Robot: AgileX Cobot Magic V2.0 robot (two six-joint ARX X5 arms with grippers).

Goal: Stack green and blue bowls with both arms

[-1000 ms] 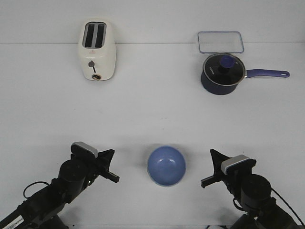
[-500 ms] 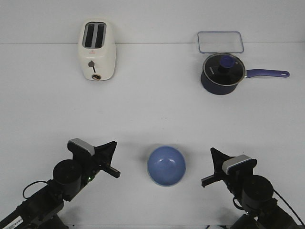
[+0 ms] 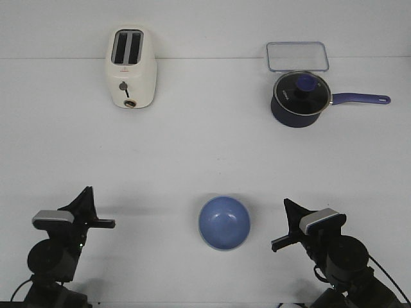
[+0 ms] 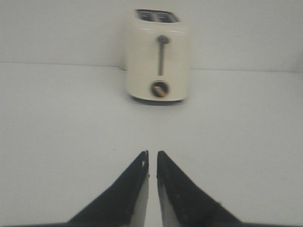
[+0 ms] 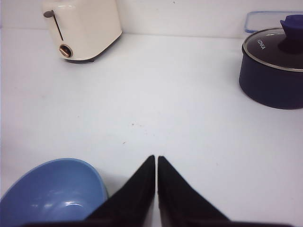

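The periwinkle blue bowl [image 3: 224, 222] sits upright on the white table near the front edge, between my two arms; it also shows in the right wrist view [image 5: 49, 196]. No separate green bowl shows in any view. My left gripper [image 3: 96, 215] is far to the bowl's left, shut and empty, pointing at the toaster [image 4: 158, 61]; its tips show in the left wrist view [image 4: 152, 153]. My right gripper [image 3: 282, 228] is just right of the bowl, shut and empty, also seen in the right wrist view [image 5: 156, 158].
A cream toaster [image 3: 130, 67] stands at the back left. A dark navy saucepan [image 3: 300, 98] with a glass lid and a handle pointing right stands at the back right, with a clear flat container [image 3: 297, 56] behind it.
My left arm has swung away from the bowl to the far left and now points at the toaster. The right arm and the bowl have not moved.
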